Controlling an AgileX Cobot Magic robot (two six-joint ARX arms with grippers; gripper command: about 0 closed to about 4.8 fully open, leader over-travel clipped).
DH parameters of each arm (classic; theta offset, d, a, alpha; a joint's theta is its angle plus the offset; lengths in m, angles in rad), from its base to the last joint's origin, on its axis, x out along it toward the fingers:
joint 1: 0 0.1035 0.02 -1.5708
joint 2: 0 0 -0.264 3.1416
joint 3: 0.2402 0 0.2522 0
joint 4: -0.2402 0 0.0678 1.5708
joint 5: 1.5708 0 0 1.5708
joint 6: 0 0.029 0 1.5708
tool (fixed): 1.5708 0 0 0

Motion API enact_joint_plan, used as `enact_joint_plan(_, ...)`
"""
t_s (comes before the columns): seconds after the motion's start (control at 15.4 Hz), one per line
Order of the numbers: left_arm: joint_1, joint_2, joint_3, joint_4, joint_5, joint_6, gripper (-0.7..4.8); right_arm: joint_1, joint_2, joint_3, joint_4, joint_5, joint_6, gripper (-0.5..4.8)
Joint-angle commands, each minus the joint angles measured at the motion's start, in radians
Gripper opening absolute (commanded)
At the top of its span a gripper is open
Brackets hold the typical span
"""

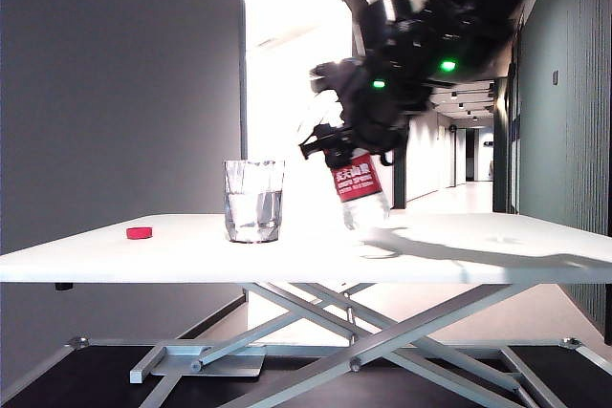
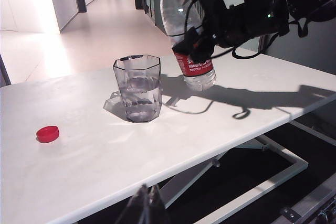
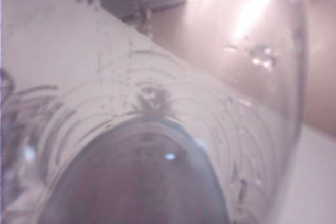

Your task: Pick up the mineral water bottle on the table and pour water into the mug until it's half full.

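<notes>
White laminate counter (image 1: 143,255) on its grey scissor frame carries, nearest the left edge, a small red plastic cap (image 1: 140,232) lying alone. Right of it, toward the middle, stands the clear faceted glass mug (image 1: 254,200), upright, with water (image 1: 254,215) already up to about half its height.

Just right of the mug and lifted clear of the counter hangs the tall clear plastic mineral water bottle with the red-and-white label (image 1: 358,182), nearly upright with its neck tipped a little toward the mug and its base over bare counter. The right pincer (image 2: 199,27) is clamped around its upper body above the label, jaws about half spread by the bottle's width; the right wrist view shows only ribbed plastic pressed close to the lens.

The left pincer (image 2: 147,208) sits low at the near edge of the counter, fingers pressed together and holding nothing.

Thin, wet-walled plastic will likely flex and slip under a squeeze, and the remaining water shifts the weight as it tilts; a firm mid-body hold suits it best. The glass looks heavy but breakable if knocked.
</notes>
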Motion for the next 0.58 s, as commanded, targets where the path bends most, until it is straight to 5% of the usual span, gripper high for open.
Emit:
enact_joint_plan(0.06, 0.0, 0.001, 0.002, 0.01, 0.004, 0.0, -0.06, -0.041, -0.019, 0.01, 0.023, -0.107, 0.057, 2.15)
enact_joint_plan(0.45, 0.0, 0.001, 0.002, 0.01, 0.004, 0.001, -0.06, -0.161, -0.027, 0.009, 0.023, -0.559, 0.106, 2.02)
enact_joint_plan(0.58, 0.0, 0.001, 0.002, 0.01, 0.004, 0.001, -0.06, -0.19, -0.027, 0.001, 0.083, -0.721, 0.106, 1.56)
